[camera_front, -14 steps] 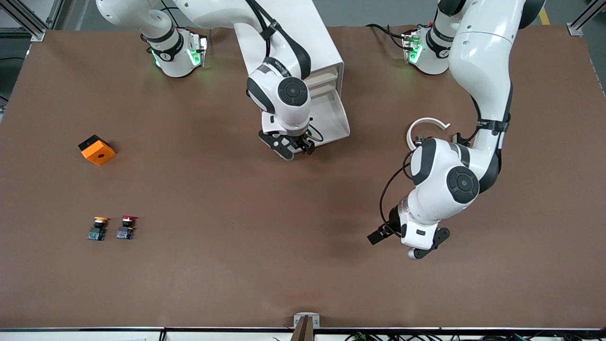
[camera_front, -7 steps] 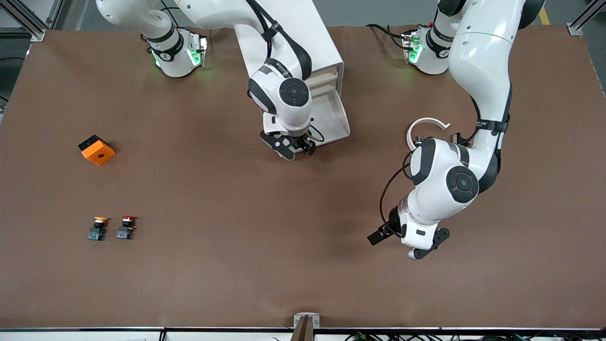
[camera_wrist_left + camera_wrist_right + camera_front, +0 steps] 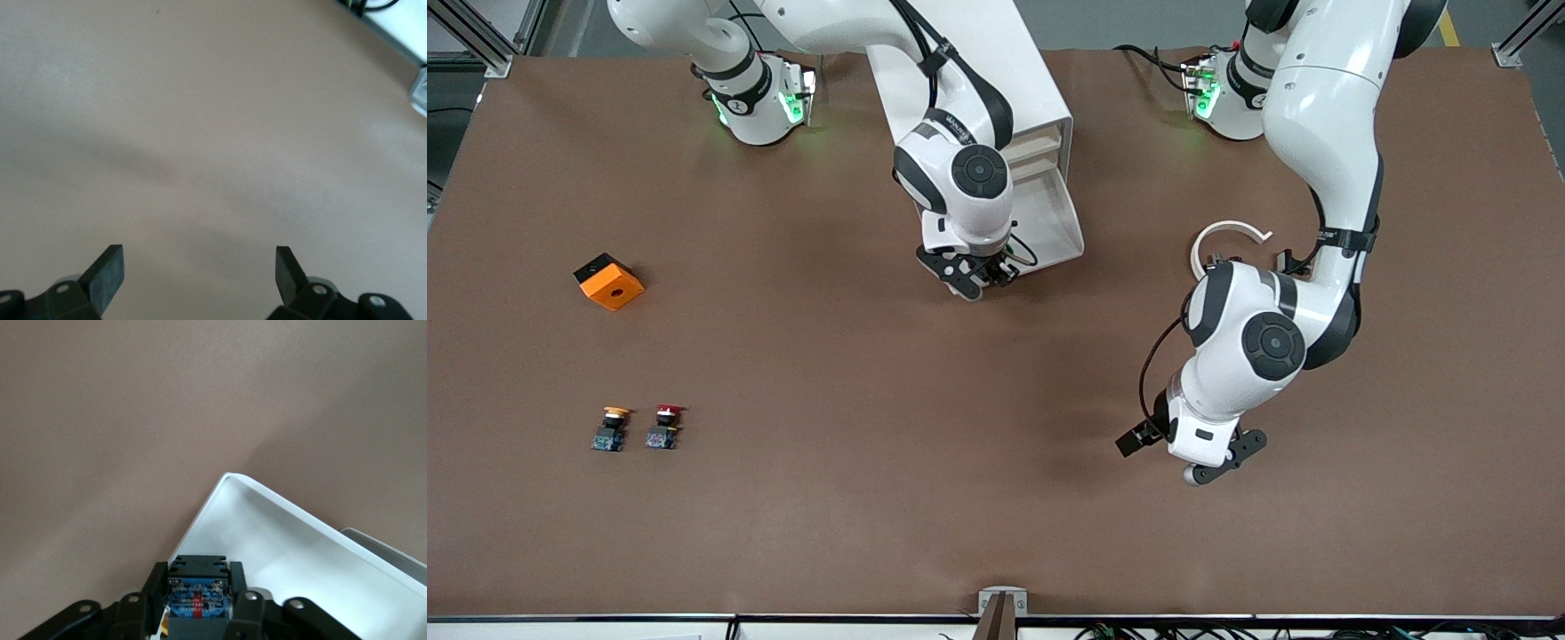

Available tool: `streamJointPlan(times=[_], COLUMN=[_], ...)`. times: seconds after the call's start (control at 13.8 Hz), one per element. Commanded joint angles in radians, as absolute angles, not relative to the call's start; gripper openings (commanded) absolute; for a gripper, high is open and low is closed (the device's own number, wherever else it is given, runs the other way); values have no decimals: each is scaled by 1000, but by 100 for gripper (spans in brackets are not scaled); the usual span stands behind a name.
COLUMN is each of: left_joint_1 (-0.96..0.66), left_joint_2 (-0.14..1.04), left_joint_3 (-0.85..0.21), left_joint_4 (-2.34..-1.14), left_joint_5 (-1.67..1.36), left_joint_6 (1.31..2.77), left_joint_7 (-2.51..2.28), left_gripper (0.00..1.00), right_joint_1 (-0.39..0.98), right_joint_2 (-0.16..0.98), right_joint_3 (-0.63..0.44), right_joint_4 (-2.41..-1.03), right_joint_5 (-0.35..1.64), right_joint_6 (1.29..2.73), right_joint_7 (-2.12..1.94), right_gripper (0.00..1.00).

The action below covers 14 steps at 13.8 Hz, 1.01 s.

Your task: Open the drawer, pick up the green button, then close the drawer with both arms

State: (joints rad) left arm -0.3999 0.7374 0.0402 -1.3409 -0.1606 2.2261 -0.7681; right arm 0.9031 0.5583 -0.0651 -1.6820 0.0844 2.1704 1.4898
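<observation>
The white cabinet (image 3: 1005, 62) stands at the robots' edge of the table, and its lowest drawer (image 3: 1054, 227) is pulled out toward the front camera. My right gripper (image 3: 980, 276) hangs over the drawer's front corner, shut on the button (image 3: 198, 603). The right wrist view shows the button's black body and blue base between the fingers (image 3: 157, 583), with the cap hidden. The drawer's rim (image 3: 267, 495) lies just under it, and the part of the tray that shows is bare. My left gripper (image 3: 1221, 460) is open and empty over bare table, also shown in the left wrist view (image 3: 198, 267).
An orange block (image 3: 609, 282) lies toward the right arm's end. A yellow-capped button (image 3: 611, 428) and a red-capped button (image 3: 663, 427) stand side by side, nearer the front camera than the block. A white curved ring piece (image 3: 1227, 238) lies by the left arm's elbow.
The right gripper, holding the button, has edged slightly toward the drawer. The left arm has swung a little, its open gripper staying almost in place.
</observation>
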Motion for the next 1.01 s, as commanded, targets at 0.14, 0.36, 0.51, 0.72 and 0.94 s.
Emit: streamJointPlan(times=[0.14, 0.36, 0.51, 0.72, 0.94], left_joint_1=[-403, -400, -397, -399, -405], left_joint_2=[730, 735, 738, 742, 742], left_joint_3=[40, 40, 40, 40, 40], left_joint_4=[-1345, -1345, -1345, -1345, -1347], left_joint_5=[-83, -84, -84, -86, -92], left_joint_6=[2125, 2125, 2125, 2125, 2125], left_joint_7=[-721, -706, -698, -698, -704], left_gripper=[100, 100, 100, 100, 100], right_joint_1=[911, 904, 893, 832, 708], right_joint_2=[558, 555, 555, 546, 494], right_joint_3=[-77, -75, -75, -75, -80], right_joint_4=[-1660, -1619, -1548, -1467, -1457], right_joint_5=[92, 97, 124, 149, 150], right_joint_6=[2160, 2122, 2036, 1925, 1894], right_joint_7=[1491, 1491, 1490, 1401, 1193], right_gripper=[0, 0, 0, 0, 0])
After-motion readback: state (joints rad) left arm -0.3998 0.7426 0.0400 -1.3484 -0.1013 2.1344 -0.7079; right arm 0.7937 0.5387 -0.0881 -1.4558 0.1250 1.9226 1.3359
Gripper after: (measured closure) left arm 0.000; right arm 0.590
